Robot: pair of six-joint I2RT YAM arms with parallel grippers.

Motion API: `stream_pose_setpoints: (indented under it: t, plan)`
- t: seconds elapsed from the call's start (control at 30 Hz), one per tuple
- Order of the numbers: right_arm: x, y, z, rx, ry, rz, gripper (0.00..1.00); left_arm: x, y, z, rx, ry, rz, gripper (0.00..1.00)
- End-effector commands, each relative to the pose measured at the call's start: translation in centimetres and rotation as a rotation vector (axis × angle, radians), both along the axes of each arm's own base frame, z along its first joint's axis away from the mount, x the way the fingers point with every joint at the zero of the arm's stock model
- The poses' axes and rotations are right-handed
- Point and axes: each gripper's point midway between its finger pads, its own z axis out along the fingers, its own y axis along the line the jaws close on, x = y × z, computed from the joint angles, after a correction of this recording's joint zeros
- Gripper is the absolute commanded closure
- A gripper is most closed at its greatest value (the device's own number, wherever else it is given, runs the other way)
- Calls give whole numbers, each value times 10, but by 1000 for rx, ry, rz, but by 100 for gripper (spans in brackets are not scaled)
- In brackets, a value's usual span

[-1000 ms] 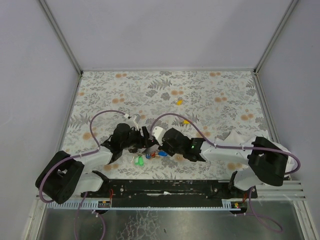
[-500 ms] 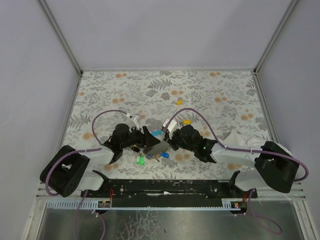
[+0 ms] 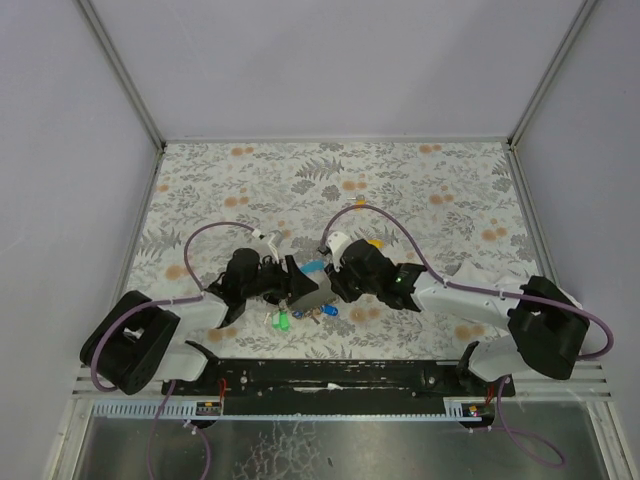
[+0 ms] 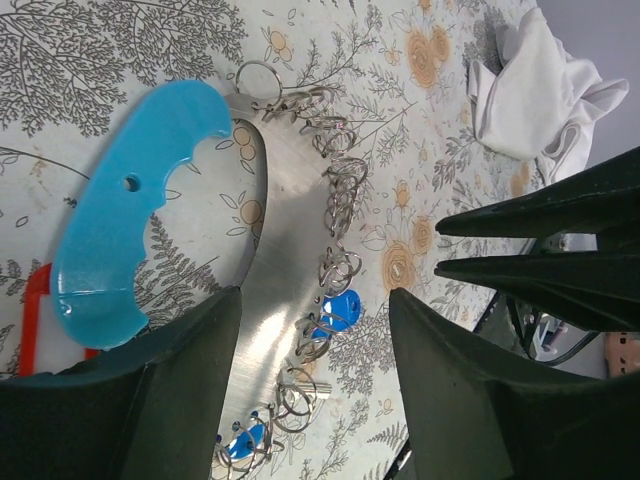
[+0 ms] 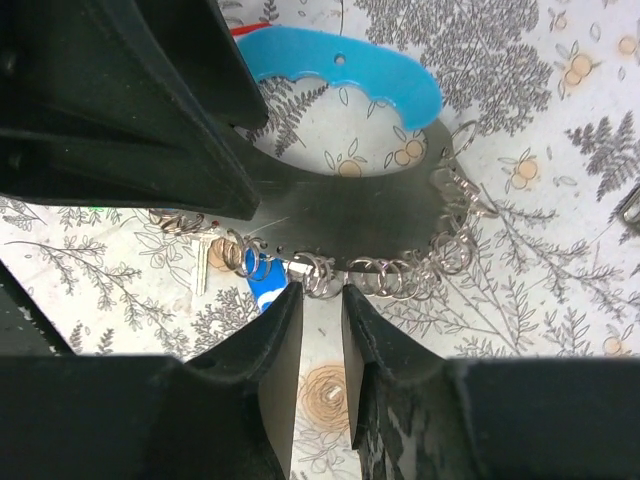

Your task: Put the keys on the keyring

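Observation:
A curved metal plate (image 4: 290, 200) with a light-blue handle (image 4: 130, 230) lies between both grippers. Silvery rings line its edge. Some carry blue-capped keys (image 4: 338, 310). My left gripper (image 4: 314, 296) is open and straddles the plate, its right finger clear of the rings. My right gripper (image 5: 321, 292) is open by a narrow gap, its tips right at one keyring (image 5: 320, 276) on the plate's edge, nothing between the fingers. In the top view, green (image 3: 282, 322) and blue (image 3: 330, 312) keys lie below the grippers. Two yellow keys (image 3: 375, 243) (image 3: 358, 203) lie farther back.
A crumpled white cloth (image 4: 535, 85) lies on the floral table to the right, seen in the top view beside the right arm (image 3: 470, 272). A red piece (image 4: 35, 310) shows by the handle's end. The left arm's fingers (image 5: 150, 110) fill the right wrist view's upper left.
My right gripper's jaws went from shut to slightly apart. The right wrist swung back and right, then left again toward the plate. The left arm barely moved.

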Motion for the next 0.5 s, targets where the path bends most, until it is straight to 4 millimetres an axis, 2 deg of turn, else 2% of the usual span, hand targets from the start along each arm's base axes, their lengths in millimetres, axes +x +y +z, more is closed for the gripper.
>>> stream_pose_setpoints:
  t: [0.0, 0.1, 0.23, 0.47]
  plan:
    - [-12, -17, -11, -94, 141, -92, 71, 9, 6, 2, 48, -57, 9, 40]
    - [-11, -21, -17, -105, 177, -114, 71, 8, 4, -1, 58, -62, -14, 40]
    - [-9, -13, -21, -105, 246, -104, 71, 8, 2, -6, 74, -69, -46, 40]
    - [11, -11, -26, -72, 258, -151, 71, 7, 4, -18, 118, -65, -70, 40]
